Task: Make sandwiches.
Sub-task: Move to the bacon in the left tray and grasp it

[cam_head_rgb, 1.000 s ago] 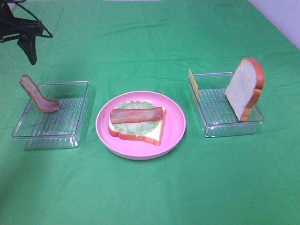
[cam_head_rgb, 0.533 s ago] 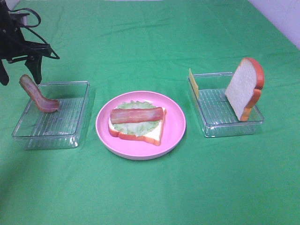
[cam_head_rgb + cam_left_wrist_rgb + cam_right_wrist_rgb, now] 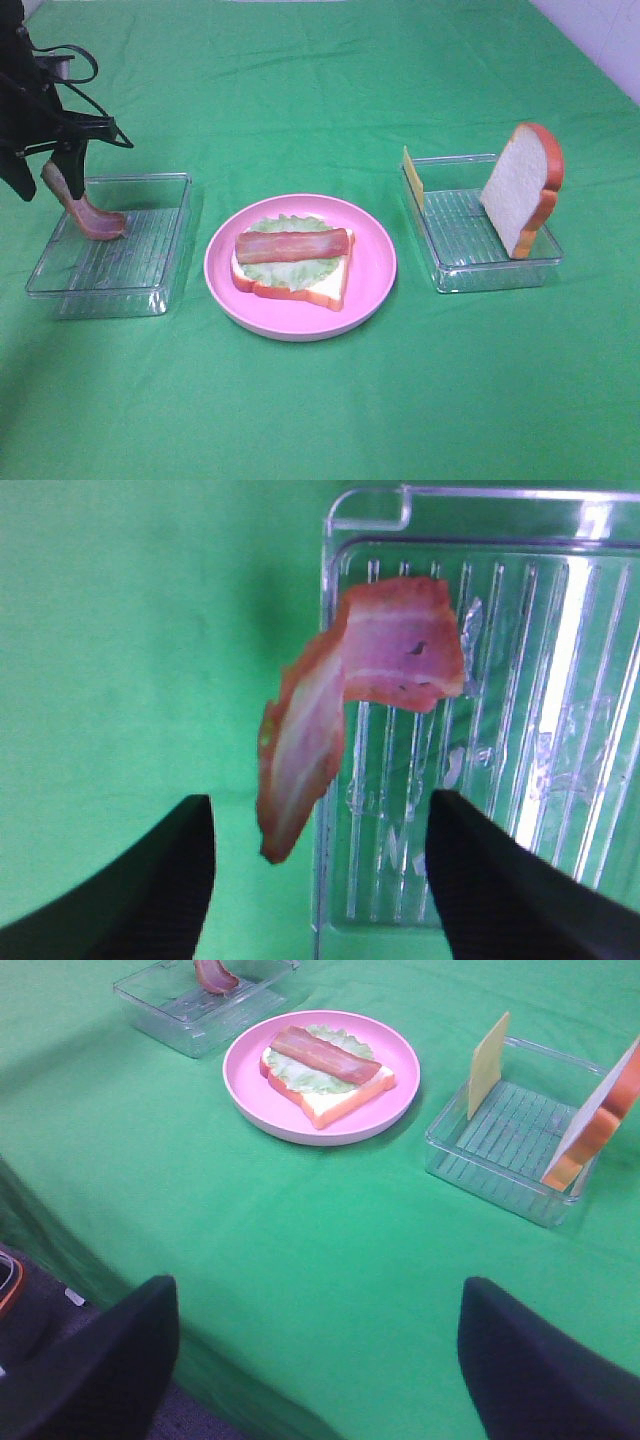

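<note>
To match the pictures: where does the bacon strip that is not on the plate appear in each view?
Exterior high: bacon strip leaning in the clear tray, on the left.
Left wrist: close up, across that tray's rim.
Right wrist: far off, beyond the pink plate.
Shared landmark: the clear tray.

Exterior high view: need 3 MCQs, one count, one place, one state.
1. How many bacon strips lie on the plate? A) none B) one C) three
2. Where does the upright bread slice stand? A) right tray B) plate C) cloth
3. The left claw is: A) shut on bread B) open around the spare bacon C) out of view

1 B: a single strip lies on the lettuce.
2 A: the slice stands in that tray.
3 B: the left wrist view shows gaps between the bacon and both fingers.
</note>
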Controlling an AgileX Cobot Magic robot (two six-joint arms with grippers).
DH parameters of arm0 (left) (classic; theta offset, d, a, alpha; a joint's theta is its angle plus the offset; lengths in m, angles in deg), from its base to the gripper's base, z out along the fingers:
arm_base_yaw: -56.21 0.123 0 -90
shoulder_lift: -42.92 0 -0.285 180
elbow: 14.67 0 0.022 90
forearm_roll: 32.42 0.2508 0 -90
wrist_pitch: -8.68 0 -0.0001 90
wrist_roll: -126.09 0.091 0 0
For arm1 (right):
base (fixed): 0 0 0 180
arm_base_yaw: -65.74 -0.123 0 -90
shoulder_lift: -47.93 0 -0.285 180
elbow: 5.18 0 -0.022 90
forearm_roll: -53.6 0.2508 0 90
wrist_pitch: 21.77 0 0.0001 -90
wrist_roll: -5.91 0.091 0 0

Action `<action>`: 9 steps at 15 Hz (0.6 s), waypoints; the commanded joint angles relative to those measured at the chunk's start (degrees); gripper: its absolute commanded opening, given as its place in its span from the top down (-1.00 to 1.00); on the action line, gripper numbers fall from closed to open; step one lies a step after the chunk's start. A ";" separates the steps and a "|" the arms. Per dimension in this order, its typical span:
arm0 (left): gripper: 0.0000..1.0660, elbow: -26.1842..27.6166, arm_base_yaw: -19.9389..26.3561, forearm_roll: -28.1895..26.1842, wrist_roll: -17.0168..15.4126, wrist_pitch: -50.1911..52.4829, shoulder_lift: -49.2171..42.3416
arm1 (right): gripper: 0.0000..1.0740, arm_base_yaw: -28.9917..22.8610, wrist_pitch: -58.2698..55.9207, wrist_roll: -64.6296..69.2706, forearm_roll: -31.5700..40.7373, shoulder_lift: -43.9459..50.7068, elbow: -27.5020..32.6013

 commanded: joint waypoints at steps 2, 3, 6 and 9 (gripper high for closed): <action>0.61 0.23 0.17 0.00 0.11 -0.40 0.06 | -0.37 -0.06 0.74 -0.29 -0.06 0.69 0.11; 0.78 0.23 0.17 0.00 0.00 -0.11 0.06 | -0.37 -0.06 0.74 -0.29 -0.06 0.69 0.11; 1.00 0.23 0.17 0.00 -0.40 0.29 0.06 | -0.37 -0.06 0.74 -0.29 -0.06 0.69 0.11; 1.00 0.34 -0.06 -0.57 -0.40 0.29 -1.03 | -0.37 -0.06 0.74 -0.29 -0.06 0.69 0.11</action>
